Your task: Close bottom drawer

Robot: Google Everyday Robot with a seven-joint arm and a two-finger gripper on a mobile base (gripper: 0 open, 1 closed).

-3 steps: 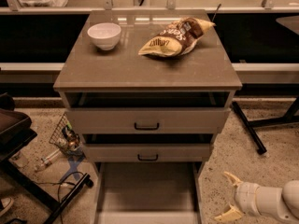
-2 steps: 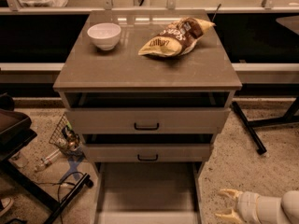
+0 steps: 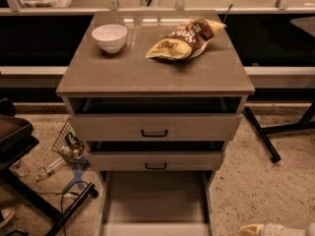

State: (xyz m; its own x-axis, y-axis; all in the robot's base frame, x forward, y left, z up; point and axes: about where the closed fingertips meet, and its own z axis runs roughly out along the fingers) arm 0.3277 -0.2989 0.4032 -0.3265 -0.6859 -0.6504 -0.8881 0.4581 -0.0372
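1. The table (image 3: 147,75) is a brown-topped unit with three grey-beige drawers, standing on a speckled floor (image 3: 266,191).
2. The bottom drawer (image 3: 155,200) is pulled far out toward the camera. Its long plain tray lies open and its front reaches the lower edge of the view.
3. The middle drawer (image 3: 155,160) and the top drawer (image 3: 155,127) each stick out a little, with a dark gap above each front.
4. On the table top, a white bowl (image 3: 109,36) sits at the back left and a chip bag (image 3: 184,39) lies at the back right, apart from the bowl.
5. The claw (image 3: 253,229) is low in the bottom right corner, on the floor side right of the bottom drawer and not touching it. Whether it is apart or together cannot be told.
6. A wire basket (image 3: 69,144) rests on the floor left of the table.
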